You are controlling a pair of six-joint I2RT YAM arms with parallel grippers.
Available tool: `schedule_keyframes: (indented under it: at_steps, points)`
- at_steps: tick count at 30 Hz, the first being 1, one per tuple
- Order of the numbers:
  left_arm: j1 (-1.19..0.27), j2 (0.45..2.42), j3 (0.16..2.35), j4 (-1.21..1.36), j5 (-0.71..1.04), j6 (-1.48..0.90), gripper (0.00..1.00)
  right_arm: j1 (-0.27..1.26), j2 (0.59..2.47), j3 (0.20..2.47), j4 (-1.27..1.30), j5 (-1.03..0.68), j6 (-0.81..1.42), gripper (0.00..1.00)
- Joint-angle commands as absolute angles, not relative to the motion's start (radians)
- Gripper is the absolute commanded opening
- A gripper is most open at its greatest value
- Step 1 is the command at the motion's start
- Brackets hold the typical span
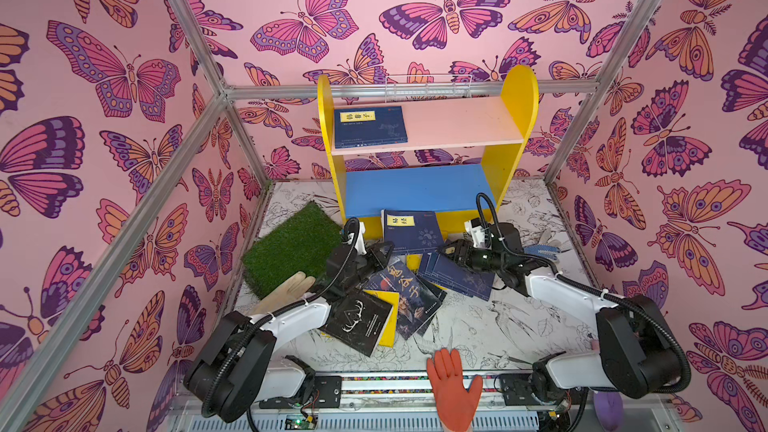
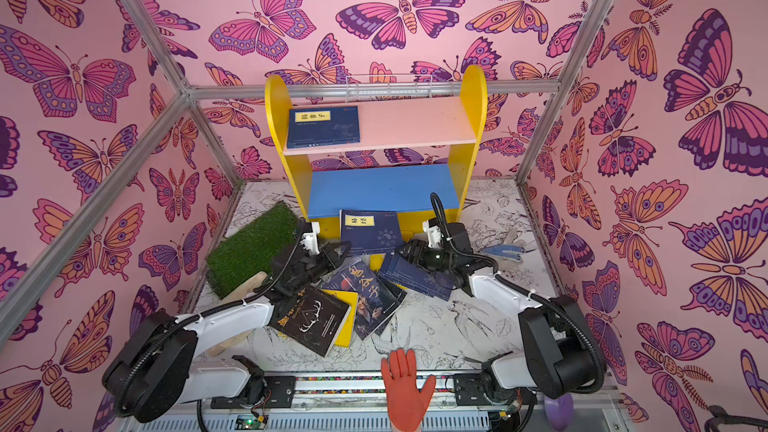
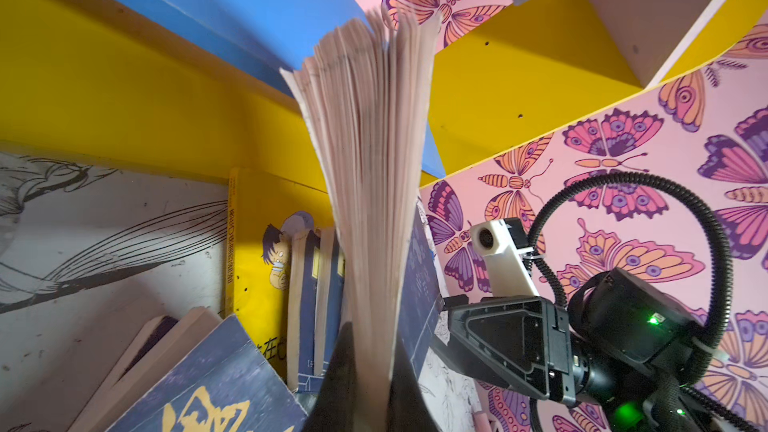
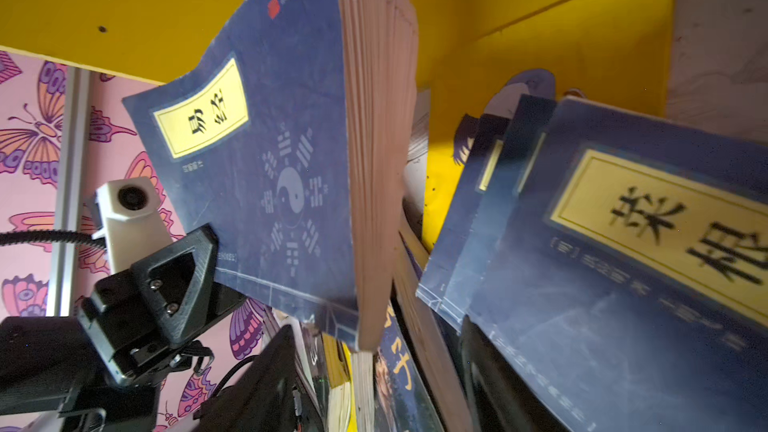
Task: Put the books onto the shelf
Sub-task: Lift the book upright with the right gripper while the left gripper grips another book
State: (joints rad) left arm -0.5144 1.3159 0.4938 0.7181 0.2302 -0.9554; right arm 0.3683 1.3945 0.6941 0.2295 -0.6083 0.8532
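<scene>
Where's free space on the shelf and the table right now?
Free: pink upper board right of the navy book; blue lower board, bare; table between the book pile and the orange glove. Crowded: the strip in front of the shelf, with the pile and the grass mat.

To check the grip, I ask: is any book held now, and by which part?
Left gripper pinches the upright navy book by a lower corner; right gripper is open, holding nothing.

Bird-printed tabletop (image 1: 511, 326) bears shelf (image 1: 515, 118), book pile (image 1: 415, 297), grass mat (image 1: 291, 247), gloves (image 1: 286, 290)
</scene>
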Motion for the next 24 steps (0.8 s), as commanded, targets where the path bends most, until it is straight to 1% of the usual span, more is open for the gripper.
schedule_keyframes:
  at_steps: [1, 6, 12, 13, 17, 18, 22, 24]
  points:
    - [-0.505, 1.326, 0.485, 0.874, 0.273, -1.003, 0.0, 0.377, 1.393, 0.727, 0.312, -0.637, 0.903, 0.59]
    - [-0.505, 1.329, 0.488, 0.872, 0.287, -0.996, 0.0, 0.376, 1.394, 0.752, 0.35, -0.635, 0.922, 0.51]
    - [-0.505, 1.312, 0.481, 0.852, 0.292, -0.986, 0.0, 0.376, 1.406, 0.795, 0.343, -0.636, 0.901, 0.45]
    - [-0.505, 1.307, 0.477, 0.851, 0.29, -0.986, 0.0, 0.376, 1.41, 0.8, 0.348, -0.638, 0.904, 0.42]
    - [-0.505, 1.293, 0.472, 0.83, 0.285, -0.976, 0.0, 0.378, 1.431, 0.809, 0.398, -0.686, 0.932, 0.25]
    - [-0.505, 1.293, 0.472, 0.827, 0.287, -0.971, 0.0, 0.379, 1.433, 0.806, 0.409, -0.689, 0.937, 0.23]
    - [-0.505, 1.298, 0.474, 0.822, 0.297, -0.966, 0.0, 0.378, 1.424, 0.791, 0.446, -0.702, 0.944, 0.06]
    - [-0.505, 1.302, 0.477, 0.817, 0.298, -0.964, 0.0, 0.378, 1.418, 0.791, 0.452, -0.709, 0.944, 0.0]
